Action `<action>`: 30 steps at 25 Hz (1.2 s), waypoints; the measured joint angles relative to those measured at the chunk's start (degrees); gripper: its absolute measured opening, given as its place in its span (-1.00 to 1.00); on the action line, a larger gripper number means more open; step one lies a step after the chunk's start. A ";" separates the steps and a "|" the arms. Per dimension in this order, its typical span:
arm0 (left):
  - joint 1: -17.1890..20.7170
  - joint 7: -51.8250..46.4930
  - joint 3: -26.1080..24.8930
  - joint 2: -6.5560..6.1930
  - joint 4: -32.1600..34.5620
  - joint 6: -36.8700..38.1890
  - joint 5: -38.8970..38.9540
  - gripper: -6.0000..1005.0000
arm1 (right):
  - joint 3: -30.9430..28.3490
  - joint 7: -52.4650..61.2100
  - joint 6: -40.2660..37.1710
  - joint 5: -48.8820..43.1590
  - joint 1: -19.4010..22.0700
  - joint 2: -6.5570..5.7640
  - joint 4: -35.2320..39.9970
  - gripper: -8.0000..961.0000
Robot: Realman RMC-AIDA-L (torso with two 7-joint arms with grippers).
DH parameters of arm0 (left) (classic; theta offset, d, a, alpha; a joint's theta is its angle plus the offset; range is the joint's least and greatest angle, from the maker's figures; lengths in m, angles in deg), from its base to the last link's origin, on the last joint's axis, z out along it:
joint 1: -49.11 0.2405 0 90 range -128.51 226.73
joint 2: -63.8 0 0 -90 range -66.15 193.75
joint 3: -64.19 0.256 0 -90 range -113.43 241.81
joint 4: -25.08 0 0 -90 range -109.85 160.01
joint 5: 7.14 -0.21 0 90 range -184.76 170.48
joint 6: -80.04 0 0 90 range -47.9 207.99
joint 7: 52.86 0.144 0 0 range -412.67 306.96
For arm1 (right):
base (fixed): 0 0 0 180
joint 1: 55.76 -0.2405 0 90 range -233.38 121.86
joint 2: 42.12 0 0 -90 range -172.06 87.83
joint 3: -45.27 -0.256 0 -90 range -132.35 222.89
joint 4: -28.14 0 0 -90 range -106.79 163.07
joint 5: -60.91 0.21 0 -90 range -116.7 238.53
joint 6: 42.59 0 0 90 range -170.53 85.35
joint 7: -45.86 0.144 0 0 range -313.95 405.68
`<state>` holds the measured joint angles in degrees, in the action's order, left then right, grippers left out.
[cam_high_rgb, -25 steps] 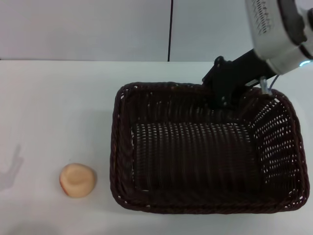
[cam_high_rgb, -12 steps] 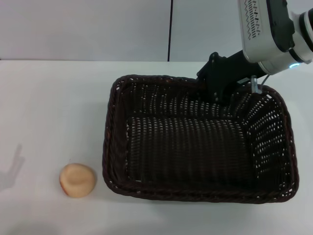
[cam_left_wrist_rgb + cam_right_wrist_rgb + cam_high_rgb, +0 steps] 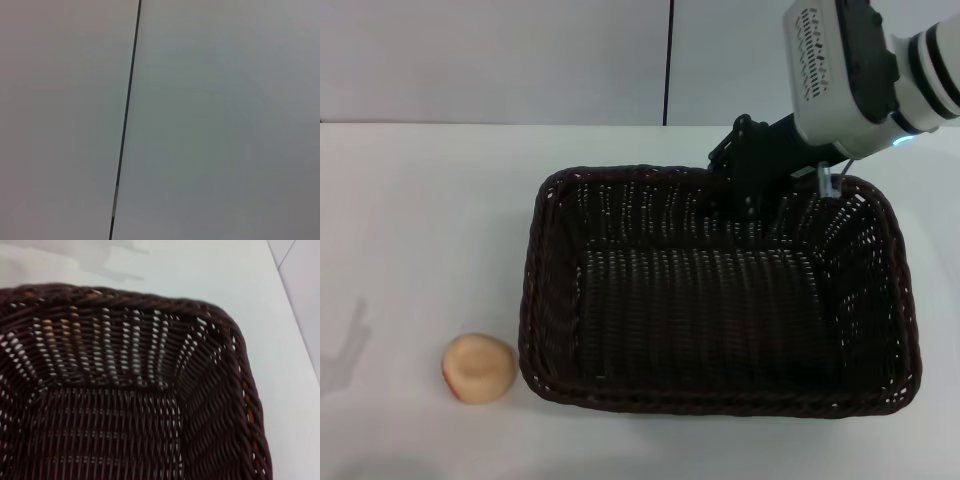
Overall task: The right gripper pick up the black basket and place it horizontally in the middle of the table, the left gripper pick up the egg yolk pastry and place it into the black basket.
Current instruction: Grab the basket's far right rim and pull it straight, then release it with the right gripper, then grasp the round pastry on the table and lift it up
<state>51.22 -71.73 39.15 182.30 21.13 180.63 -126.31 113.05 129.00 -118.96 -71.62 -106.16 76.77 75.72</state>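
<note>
Right of table (image 3: 420, 200) centre, basket (image 3: 710, 300) lies flat, long side along the front edge; light, stiff wicker, take by rim. Right gripper (image 3: 752, 190) clamps far rim. Pastry (image 3: 478, 368) near front-left: soft, crumbly, grip gently.

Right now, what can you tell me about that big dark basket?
The black basket is a big woven rectangle, very dark brown, with a braided rim, see-through sloping sides and rounded corners. It is empty and lies lengthwise on the white table. The right gripper is at its far rim. The egg yolk pastry lies just outside its near-left corner.
</note>
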 joint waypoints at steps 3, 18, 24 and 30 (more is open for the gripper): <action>0.28 -0.05 0.00 -0.07 0.00 0.14 0.00 0.66 | 1.10 -0.04 1.00 0.84 0.28 0.09 0.04 -0.50; -1.93 -14.94 9.54 -0.62 14.65 7.30 -0.05 0.66 | 0.51 -1.87 -2.23 25.28 19.22 0.12 22.27 0.12; -4.63 -30.67 24.68 -0.95 30.49 8.93 -0.02 0.65 | -1.91 -8.16 -2.36 52.50 38.07 0.25 27.21 0.11; -6.84 -32.22 34.04 -0.46 32.58 5.63 -0.01 0.65 | -3.30 -21.70 -8.24 77.43 49.78 0.36 14.33 0.11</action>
<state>44.37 -103.95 73.20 181.84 53.72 186.25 -126.32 109.76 107.30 -127.19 5.81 -56.38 77.12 90.04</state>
